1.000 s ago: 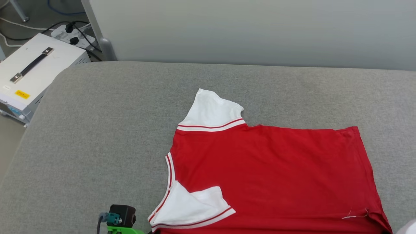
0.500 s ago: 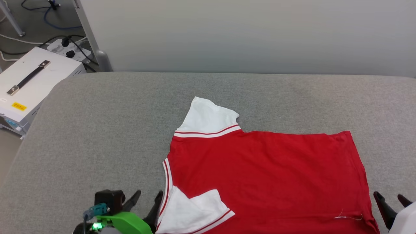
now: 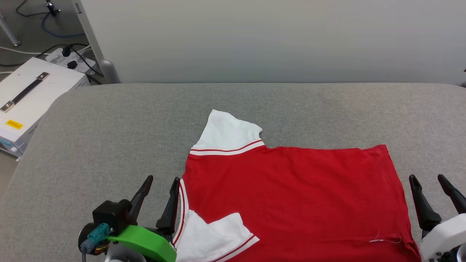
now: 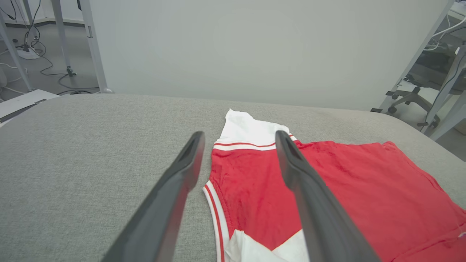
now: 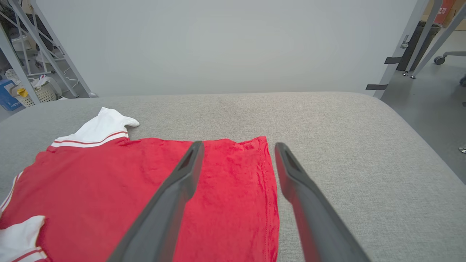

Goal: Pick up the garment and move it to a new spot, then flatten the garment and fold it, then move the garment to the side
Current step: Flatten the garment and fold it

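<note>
Garment (image 3: 291, 196): a red shirt, spread flat on the grey bench (image 3: 109, 127), right of centre in the head view. The neck faces the robot's left and the hem its right.
Far sleeve (image 3: 227, 131): white with red-striped trim, lying out on the bench away from the robot.
Near sleeve (image 3: 214, 236): white, folded in over the red body.
Hem: a loose white thread (image 3: 386, 240) sits at the near corner.
Left gripper (image 3: 162, 179): at the neck end, jaws wide apart and holding nothing. In its wrist view (image 4: 239, 134) one finger is over bare bench and the other over the red cloth (image 4: 327, 182). It does not touch either.
Right gripper (image 3: 426, 177): at the hem end, jaws wide apart and empty. Its wrist view (image 5: 239, 144) shows the hem edge between the fingers, with the shirt (image 5: 109, 174) to one side.
Surroundings: a grey partition (image 3: 255, 36) stands behind the bench. A white box with a black handle (image 3: 25, 98) and a power strip (image 3: 69, 58) are on the floor at far left.
</note>
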